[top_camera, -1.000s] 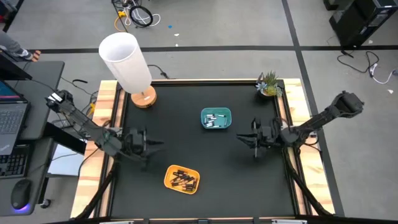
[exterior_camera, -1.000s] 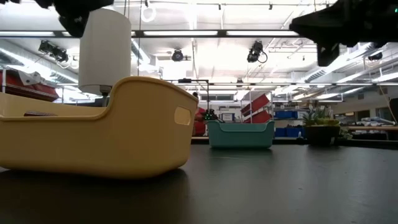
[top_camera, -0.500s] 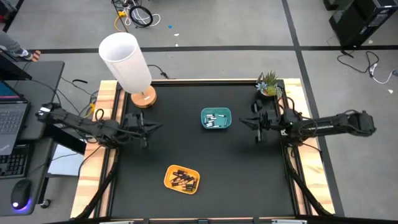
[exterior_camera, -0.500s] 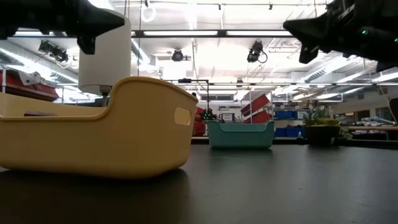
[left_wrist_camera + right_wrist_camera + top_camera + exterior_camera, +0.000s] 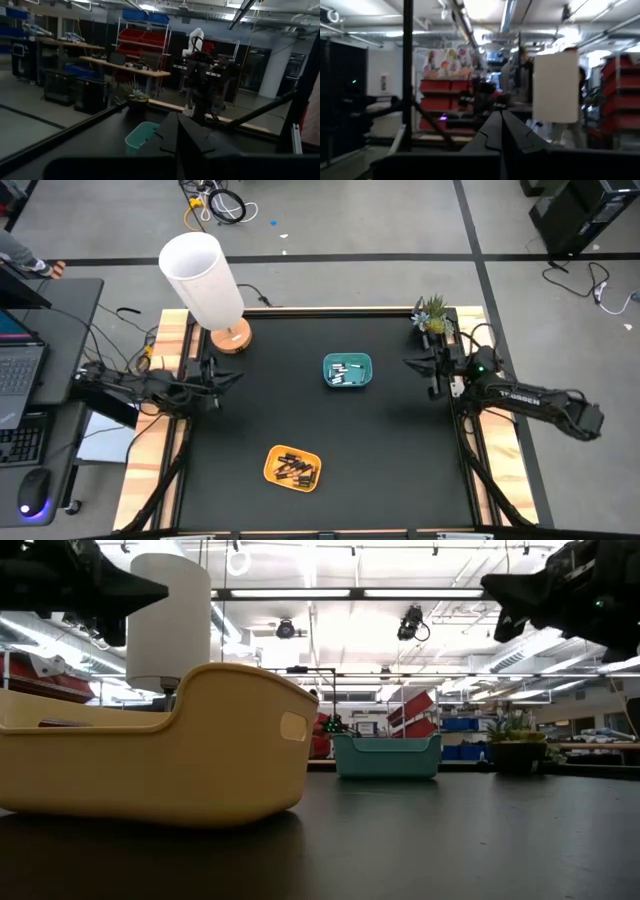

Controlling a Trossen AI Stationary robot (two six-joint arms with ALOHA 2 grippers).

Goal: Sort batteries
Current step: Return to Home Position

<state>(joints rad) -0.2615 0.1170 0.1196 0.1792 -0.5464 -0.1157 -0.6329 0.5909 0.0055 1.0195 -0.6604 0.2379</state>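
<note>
Returning home: judged to be the step in hand. The sorting looks finished and both arms are empty.
Left end effector (image 5: 212,370): fingers together with nothing between them, held over the left edge of the counter (image 5: 330,430), near the lamp (image 5: 203,277).
Right end effector (image 5: 432,370): fingers likewise pressed together and empty, at the right edge just beside the potted plant (image 5: 432,315).
Dark batteries (image 5: 295,469): piled in the yellow tray (image 5: 270,463), on the side of the counter away from the lamp.
Silver batteries (image 5: 347,372): in the teal tray (image 5: 347,358), mid-counter between the two arms.
Loose cells: none that I can make out on the black surface, though anything so small could escape the overhead view.
Doing it well: keep both wrists high and fold back slowly — right arm off the plant, left off the lamp base, no sweeping over the trays.
Change from a second ago: both end effectors have drawn outward from spots nearer the middle, and the arms now lie flatter along the side edges — trays and contents unmoved.
</note>
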